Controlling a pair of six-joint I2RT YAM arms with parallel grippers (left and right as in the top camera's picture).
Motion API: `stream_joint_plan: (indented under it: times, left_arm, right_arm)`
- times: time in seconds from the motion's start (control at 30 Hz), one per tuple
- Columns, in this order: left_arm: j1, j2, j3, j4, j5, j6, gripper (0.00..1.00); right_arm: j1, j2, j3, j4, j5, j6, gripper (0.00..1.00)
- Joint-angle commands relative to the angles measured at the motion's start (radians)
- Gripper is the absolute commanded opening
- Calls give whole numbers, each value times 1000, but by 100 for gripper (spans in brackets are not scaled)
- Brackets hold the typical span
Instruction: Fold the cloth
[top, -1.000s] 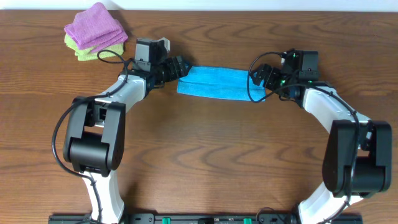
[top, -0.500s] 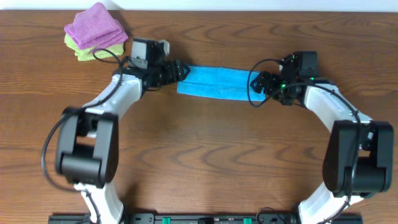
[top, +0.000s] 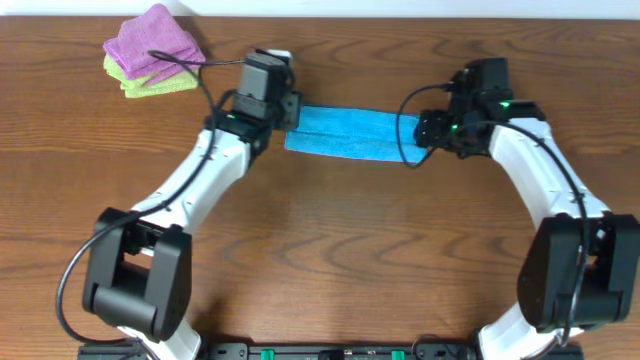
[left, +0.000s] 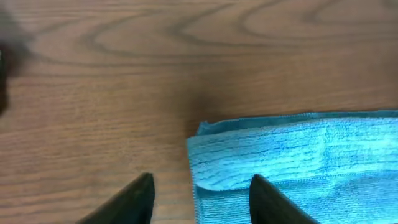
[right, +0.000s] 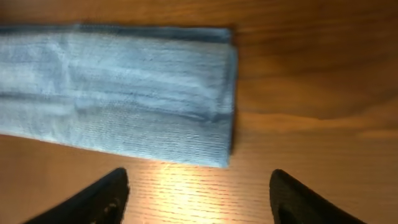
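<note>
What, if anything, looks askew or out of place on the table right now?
Only a small thing: the cloth, folded into a strip, lies slightly slanted, and at its left end the layers do not line up. Nothing is spilled or damaged.

— Lying on the wood-grain table (top: 330, 250)?
— Flat near the far edge, centre: blue cloth (top: 345, 133), folded into a long strip.
— Anything else?
— Far left corner: green cloth (top: 140, 87), folded, directly on the wood, with purple cloth (top: 150, 42) stacked on top, well apart from the strip.
</note>
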Motion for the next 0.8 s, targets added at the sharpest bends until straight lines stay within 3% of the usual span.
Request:
stream_joint_plan:
  times: [0.0, 0.07, 0.13, 0.17, 0.2, 0.23, 0.3, 0.33, 0.37, 0.77]
  left_arm:
    - [-19, 23, 11, 0, -99, 53, 10]
    - [-20, 23, 11, 3, -99, 43, 6]
    - [-20, 23, 11, 8, -95, 38, 6]
    - [-20, 23, 11, 6, -95, 38, 6]
    - [-20, 23, 11, 3, -83, 38, 6]
    - [-22, 23, 11, 3, -61, 32, 6]
    - [-23, 23, 11, 4, 5, -3, 5]
    - [-23, 23, 11, 7, 45, -32, 6]
    - [-23, 23, 11, 10, 84, -54, 6]
    - [-22, 199, 11, 101, 140, -49, 6]
  right_arm:
    - [45, -12, 8, -2, 66, -20, 42]
    - [59, -12, 8, -10, 86, -20, 33]
    - [64, -12, 8, -14, 87, -20, 32]
    - [64, -12, 8, -16, 87, -20, 38]
    - [64, -12, 8, -17, 87, -20, 49]
    - [63, -12, 8, -17, 87, -20, 69]
    - [63, -12, 8, -24, 89, -20, 77]
    - [63, -12, 8, -29, 94, -20, 91]
    - [63, -12, 8, -33, 99, -20, 98]
    - [30, -12, 8, -118, 271, -19, 99]
